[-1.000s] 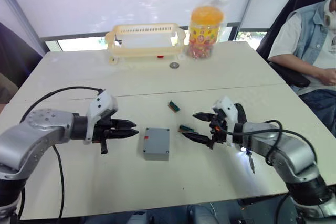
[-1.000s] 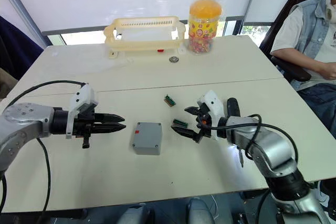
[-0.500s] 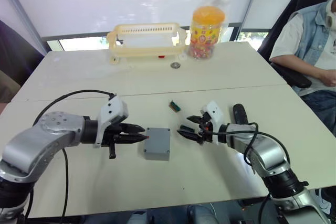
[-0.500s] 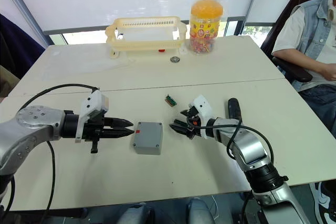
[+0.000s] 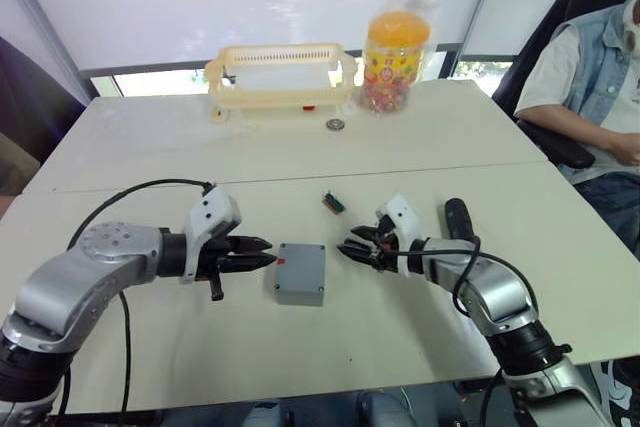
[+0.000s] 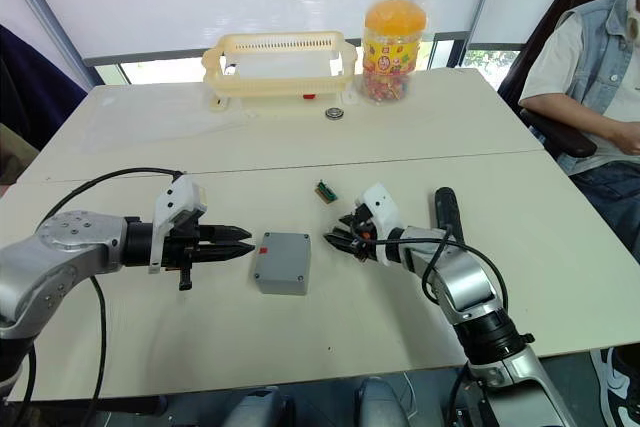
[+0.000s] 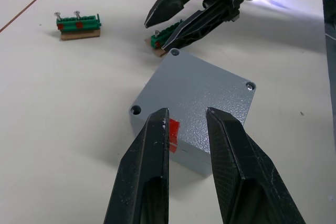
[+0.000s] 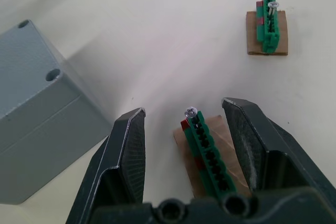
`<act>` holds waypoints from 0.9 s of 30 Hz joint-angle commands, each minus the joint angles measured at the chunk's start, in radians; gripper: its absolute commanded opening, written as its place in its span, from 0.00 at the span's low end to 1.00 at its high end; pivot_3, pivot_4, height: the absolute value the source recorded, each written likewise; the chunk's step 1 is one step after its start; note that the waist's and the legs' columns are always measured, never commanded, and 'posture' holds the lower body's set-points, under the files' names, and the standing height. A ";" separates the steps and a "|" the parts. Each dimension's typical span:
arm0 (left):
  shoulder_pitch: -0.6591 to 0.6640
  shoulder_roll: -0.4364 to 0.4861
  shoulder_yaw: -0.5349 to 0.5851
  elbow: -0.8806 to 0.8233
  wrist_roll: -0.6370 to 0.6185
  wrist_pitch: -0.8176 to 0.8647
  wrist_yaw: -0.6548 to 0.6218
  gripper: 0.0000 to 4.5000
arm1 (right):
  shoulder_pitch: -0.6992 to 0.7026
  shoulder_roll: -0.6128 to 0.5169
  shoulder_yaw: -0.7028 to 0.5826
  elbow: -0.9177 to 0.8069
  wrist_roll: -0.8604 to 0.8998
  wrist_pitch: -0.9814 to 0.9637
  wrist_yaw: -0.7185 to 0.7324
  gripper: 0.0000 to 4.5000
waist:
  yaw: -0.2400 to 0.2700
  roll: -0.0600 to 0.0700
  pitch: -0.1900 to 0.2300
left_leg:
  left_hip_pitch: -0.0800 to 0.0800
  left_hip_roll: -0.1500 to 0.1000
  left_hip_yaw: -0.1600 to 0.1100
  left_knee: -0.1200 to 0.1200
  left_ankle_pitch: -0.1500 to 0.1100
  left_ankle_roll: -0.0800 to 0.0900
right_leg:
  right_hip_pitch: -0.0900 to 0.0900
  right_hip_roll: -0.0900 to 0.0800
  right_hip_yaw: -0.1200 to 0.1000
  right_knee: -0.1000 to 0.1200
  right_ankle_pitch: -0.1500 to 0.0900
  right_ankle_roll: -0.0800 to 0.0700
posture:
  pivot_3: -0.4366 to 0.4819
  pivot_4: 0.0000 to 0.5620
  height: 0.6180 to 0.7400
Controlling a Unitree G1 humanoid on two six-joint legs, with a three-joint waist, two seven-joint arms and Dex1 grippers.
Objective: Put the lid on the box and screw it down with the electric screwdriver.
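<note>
1. Head views: the box (image 5: pixel 299 273) sits near the front middle of the table (image 5: pixel 150 147), and its top looks like the lid already laid on it, so the grey top face is what I'd call the lid (image 7: pixel 202 95). The left gripper (image 5: pixel 262 252) is just left of it, fingers a little apart, holding nothing. The right gripper (image 6: pixel 338 239) is just right of it, about half open and closing. The electric screwdriver (image 6: pixel 444 209) lies on the table, partly under the right forearm, black body pointing to the far side.

2. Left wrist view: the two black fingers straddle the red mark (image 7: pixel 174 128) on the box's side, not yet touching as far as I can tell. For this step I'd close on the box wall squarely so it can't spin under the driver.

3. Right wrist view: the open fingers bracket a green block on brown card (image 8: pixel 209 153) with one screw (image 8: pixel 191 112) standing at its end. A second block (image 8: pixel 268 27) further off carries two screws. I'd guess the move is picking a screw, so go for the head, not the block.

4. Hard to make out: whether the corner holes (image 7: pixel 136 110) already hold screws, and the seam between lid and box. A person (image 5: pixel 600 77) at the far right is cut off.
</note>
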 commanded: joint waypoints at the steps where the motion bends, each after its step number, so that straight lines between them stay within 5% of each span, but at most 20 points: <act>1: 0.000 -0.001 0.016 -0.001 0.006 -0.019 0.001 0.24 | -0.023 0.013 -0.020 -0.005 -0.011 -0.027 -0.005 0.38 | 0.000 0.000 0.000 | 0.000 0.000 0.000 0.000 0.000 0.000 | 0.000 0.000 0.000 0.000 0.000 0.000 | 0.48 0.27 1.00; 4: 0.010 -0.002 0.016 -0.005 0.010 -0.020 0.002 0.24 | -0.021 0.020 -0.024 -0.007 -0.009 -0.025 -0.004 0.04 | 0.000 0.000 0.000 | 0.000 0.000 0.000 0.000 0.000 0.000 | 0.000 0.000 0.000 0.000 0.000 0.000 | 0.48 0.27 1.00; 5: 0.012 -0.003 0.016 -0.006 0.011 -0.020 0.002 0.24 | -0.020 0.024 -0.027 -0.009 -0.008 -0.022 -0.006 0.01 | 0.000 0.000 0.000 | 0.000 0.000 0.000 0.000 0.000 0.000 | 0.000 0.000 0.000 0.000 0.000 0.000 | 0.48 0.27 1.00; 27: 0.001 -0.028 0.001 0.009 0.020 -0.023 0.011 0.24 | -0.012 0.027 -0.112 -0.101 0.039 -0.001 -0.012 0.01 | 0.000 0.000 0.000 | 0.000 0.000 0.000 0.000 0.000 0.000 | 0.000 0.000 0.000 0.000 0.000 0.000 | 0.48 0.27 1.00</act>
